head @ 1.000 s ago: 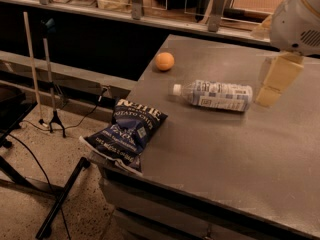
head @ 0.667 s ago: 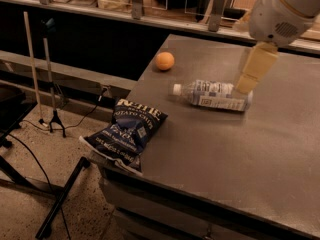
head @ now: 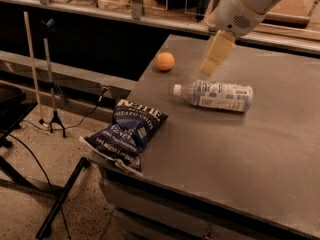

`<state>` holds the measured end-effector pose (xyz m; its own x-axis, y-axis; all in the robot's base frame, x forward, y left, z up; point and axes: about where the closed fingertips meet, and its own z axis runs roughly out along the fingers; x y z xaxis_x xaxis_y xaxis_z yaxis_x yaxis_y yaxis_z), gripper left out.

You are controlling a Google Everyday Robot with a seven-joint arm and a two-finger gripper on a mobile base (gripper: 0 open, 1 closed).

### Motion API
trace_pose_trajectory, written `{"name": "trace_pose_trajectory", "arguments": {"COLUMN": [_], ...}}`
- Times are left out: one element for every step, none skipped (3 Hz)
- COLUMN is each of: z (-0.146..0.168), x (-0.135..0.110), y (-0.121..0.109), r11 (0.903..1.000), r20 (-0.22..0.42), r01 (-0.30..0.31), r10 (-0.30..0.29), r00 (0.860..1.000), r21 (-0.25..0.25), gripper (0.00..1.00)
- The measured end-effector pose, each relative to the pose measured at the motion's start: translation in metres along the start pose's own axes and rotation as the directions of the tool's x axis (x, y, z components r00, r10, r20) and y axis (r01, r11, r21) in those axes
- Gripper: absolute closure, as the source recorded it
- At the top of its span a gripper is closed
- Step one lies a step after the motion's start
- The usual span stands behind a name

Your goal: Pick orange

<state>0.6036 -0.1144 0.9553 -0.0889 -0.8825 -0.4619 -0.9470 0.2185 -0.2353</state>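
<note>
The orange [head: 165,61] is a small round light-orange fruit resting on the grey table [head: 240,144] near its far left edge. My gripper [head: 209,69] hangs from the white arm at the upper right and hovers above the table. It is a short way to the right of the orange and not touching it. It is just above the middle of the plastic bottle [head: 216,95], which lies on its side in the middle of the table.
A dark blue chip bag [head: 127,133] lies over the table's front left edge. A counter with a glass rail [head: 135,4] runs behind the table. Stands and cables [head: 50,84] are on the floor at the left.
My arm and gripper have moved left across the table, from beyond the bottle's right end to above its middle, closer to the orange. The orange, bottle and bag have not moved.
</note>
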Motion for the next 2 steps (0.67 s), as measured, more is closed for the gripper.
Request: {"name": "trace_pose_trajectory", "arguments": {"z": [0.032, 0.06], "x": [-0.012, -0.019], "y": [-0.031, -0.058], "r11": [0.9995, 0.997], "r20": [0.035, 0.067], "r01": [-0.03, -0.076], "r10": [0.031, 0.077], "r00": [0.999, 0.995], "r21": [-0.012, -0.012], "gripper": [0.0, 0.0]}}
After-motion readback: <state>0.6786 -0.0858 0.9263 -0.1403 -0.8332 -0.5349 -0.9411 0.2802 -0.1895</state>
